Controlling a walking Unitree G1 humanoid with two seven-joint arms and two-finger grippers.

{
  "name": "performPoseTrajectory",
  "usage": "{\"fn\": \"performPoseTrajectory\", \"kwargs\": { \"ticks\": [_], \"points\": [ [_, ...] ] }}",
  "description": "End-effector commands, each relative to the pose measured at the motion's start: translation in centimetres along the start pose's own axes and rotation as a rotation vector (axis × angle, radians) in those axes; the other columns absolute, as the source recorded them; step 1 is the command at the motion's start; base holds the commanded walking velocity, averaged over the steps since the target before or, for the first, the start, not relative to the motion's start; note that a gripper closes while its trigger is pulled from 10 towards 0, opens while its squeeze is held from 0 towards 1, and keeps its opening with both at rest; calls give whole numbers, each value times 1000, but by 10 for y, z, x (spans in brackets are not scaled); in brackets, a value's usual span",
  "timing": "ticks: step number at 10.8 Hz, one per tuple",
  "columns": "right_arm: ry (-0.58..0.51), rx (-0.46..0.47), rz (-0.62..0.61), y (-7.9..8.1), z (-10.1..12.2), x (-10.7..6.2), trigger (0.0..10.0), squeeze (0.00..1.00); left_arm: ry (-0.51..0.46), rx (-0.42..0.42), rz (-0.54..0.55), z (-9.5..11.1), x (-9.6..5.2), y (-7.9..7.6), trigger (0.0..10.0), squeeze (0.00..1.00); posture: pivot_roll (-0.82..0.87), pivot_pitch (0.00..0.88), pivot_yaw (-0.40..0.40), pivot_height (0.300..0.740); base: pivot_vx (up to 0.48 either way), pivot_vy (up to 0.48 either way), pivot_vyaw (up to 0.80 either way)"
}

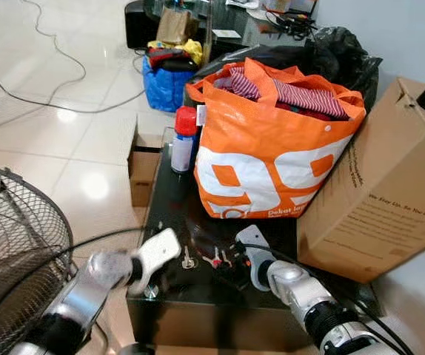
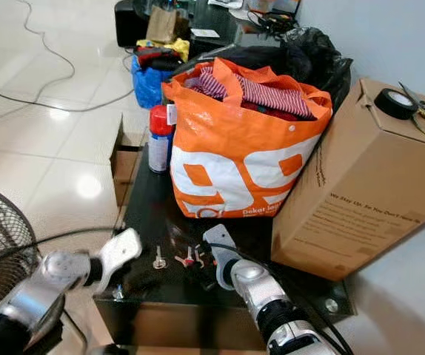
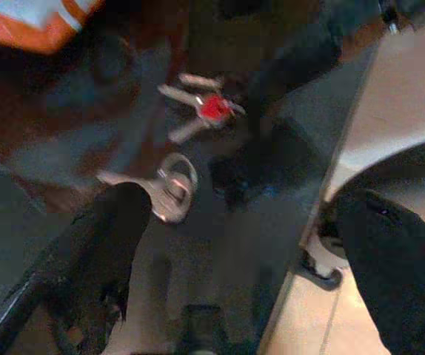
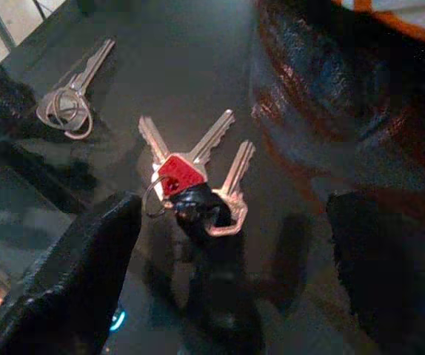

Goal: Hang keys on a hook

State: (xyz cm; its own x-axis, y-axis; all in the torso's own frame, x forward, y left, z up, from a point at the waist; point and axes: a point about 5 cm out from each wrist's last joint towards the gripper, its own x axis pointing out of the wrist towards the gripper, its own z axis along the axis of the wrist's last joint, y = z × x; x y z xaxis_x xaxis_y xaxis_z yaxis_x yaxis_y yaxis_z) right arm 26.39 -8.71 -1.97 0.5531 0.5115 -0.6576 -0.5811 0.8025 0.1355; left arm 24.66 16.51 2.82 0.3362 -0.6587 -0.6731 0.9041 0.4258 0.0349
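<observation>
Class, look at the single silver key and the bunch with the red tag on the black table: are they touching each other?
Apart. The right wrist view shows bare black table between the single silver key and the red-tagged bunch.

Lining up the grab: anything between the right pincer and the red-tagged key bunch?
No. In the right wrist view, only bare black tabletop separates the open right pincer from the red-tagged key bunch.

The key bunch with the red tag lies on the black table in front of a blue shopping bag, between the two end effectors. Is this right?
Not quite: the shopping bag is orange, not blue, as the left eye view shows. The rest holds: the key bunch with the red tag lies on the black table in front of it, between the left end effector and the right end effector.
</observation>
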Motion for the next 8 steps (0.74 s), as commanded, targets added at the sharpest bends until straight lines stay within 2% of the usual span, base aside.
{"fn": "performPoseTrajectory", "kwargs": {
  "ticks": [1,2,3,4,8],
  "points": [
    [-1,17,-17,-4,-2,-1,3098,0,-7,20,-27,4,2,-4,10000,67,-41,62,-190,740,0,0,0],
    [0,22,-15,-3,-3,0,1059,0,0,21,-31,3,1,-4,10000,67,-40,68,-193,740,0,0,0],
    [3,23,-13,-1,-4,1,824,0,2,22,-31,3,0,-5,10000,67,-40,79,-199,740,0,0,0],
    [-6,41,-6,2,-2,3,118,0,-1,21,-27,4,0,-4,10000,67,-38,82,-202,740,0,0,0],
    [-55,71,6,14,4,9,0,0,-5,20,-21,5,-4,-5,10000,67,-27,92,-208,740,0,0,0]
  ]
}}
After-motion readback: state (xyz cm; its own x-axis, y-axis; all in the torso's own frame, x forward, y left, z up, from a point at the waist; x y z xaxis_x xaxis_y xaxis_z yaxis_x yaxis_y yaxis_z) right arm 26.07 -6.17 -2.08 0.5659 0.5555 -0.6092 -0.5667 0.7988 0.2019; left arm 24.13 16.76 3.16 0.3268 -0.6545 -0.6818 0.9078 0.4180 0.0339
